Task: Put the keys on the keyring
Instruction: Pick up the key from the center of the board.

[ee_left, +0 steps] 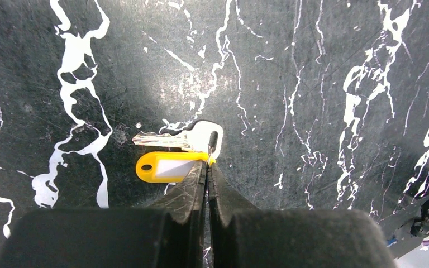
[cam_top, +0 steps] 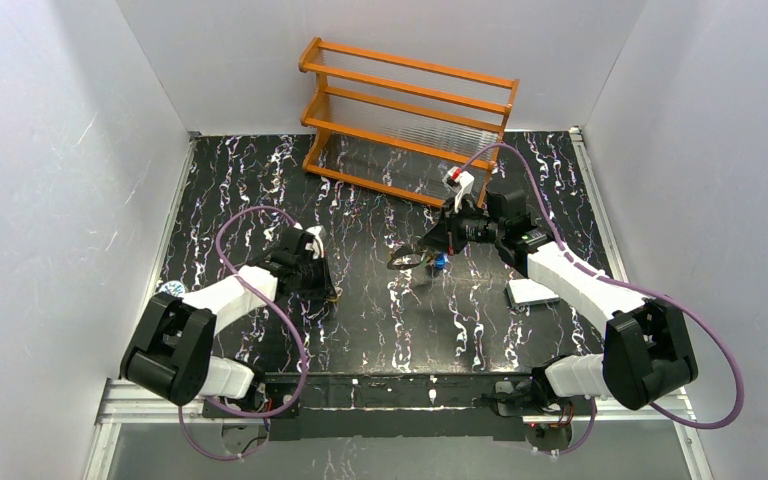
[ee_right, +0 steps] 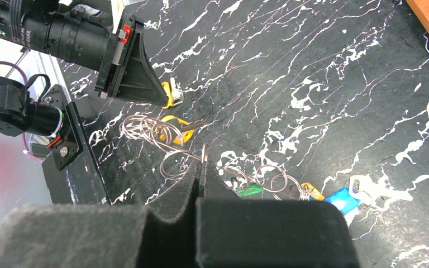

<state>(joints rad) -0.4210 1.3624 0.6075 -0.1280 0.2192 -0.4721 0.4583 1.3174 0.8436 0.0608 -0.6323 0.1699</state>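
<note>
My left gripper (ee_left: 208, 163) is shut, pinching the small black ring that joins a yellow-tagged key (ee_left: 165, 166) and its silver blade (ee_left: 162, 139), both lying on the black marbled table. In the top view the left gripper (cam_top: 328, 290) is at centre left. My right gripper (ee_right: 204, 162) is shut on the keyring (ee_right: 204, 151), a thin metal loop linked to other loops (ee_right: 173, 164). Green (ee_right: 249, 191), orange (ee_right: 311, 191) and blue (ee_right: 341, 200) keys hang along that chain beside the fingers. In the top view the right gripper (cam_top: 426, 248) holds it mid-table.
An orange wooden rack (cam_top: 410, 110) stands at the back. A flat white piece (cam_top: 532, 292) lies by the right arm. A blue-and-white disc (cam_top: 170, 289) lies at the left edge. White walls close in both sides.
</note>
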